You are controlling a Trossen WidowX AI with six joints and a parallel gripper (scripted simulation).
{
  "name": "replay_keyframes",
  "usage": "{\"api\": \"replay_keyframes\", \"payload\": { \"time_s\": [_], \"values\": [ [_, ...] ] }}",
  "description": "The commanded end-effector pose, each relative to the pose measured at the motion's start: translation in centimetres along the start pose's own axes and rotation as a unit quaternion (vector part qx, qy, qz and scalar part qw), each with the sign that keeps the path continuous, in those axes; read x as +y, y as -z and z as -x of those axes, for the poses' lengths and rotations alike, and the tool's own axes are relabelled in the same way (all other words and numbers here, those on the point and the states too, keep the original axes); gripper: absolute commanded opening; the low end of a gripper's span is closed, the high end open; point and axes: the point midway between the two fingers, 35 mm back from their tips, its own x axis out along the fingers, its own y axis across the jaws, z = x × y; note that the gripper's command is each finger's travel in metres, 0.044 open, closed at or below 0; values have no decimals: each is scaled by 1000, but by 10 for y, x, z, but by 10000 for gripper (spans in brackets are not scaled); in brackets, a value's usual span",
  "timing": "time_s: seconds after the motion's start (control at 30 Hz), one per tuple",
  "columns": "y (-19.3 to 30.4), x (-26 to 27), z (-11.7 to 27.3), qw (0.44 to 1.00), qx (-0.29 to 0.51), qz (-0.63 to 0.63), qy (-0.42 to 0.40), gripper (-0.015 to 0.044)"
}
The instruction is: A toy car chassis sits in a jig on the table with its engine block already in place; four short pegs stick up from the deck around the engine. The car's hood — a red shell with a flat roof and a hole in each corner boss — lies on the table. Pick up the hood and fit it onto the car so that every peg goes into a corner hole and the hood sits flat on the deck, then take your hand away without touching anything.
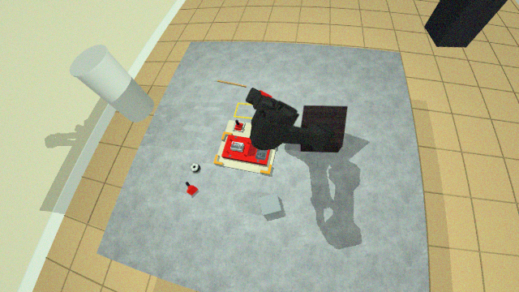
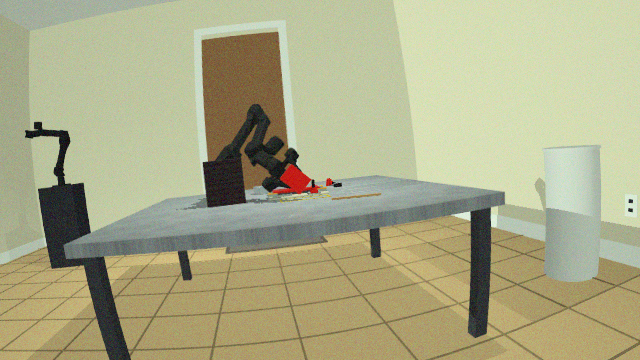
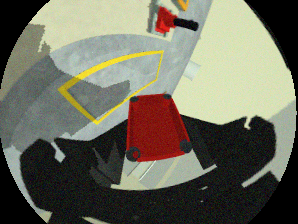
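"Why am I seeing the hood tilted?"

"My gripper is gripping it, jaws standing wide across its body, aloft beside the chassis; I'm presumably turning it to level the bosses over the pegs."

A brown door stands in a cream wall above tiled flooring.

The arm, beside the dark block-shaped stand, is matte black, with chunky rounded joints and slimmer links. Its gripper, farther from the stand than the shoulder, is black too, with broad, angular fingers.
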Motion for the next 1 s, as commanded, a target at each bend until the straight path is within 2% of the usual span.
{"api": "replay_keyframes", "payload": {
  "time_s": [0.0,0.47,0.67,0.97],
  "values": [
    [-1,4,0,998,4,57,0,0],
    [-16,26,-6,953,3,304,-3,0],
    [-15,19,-7,965,1,264,2,0],
    [-15,19,-7,960,5,279,4,236]
  ]
}}
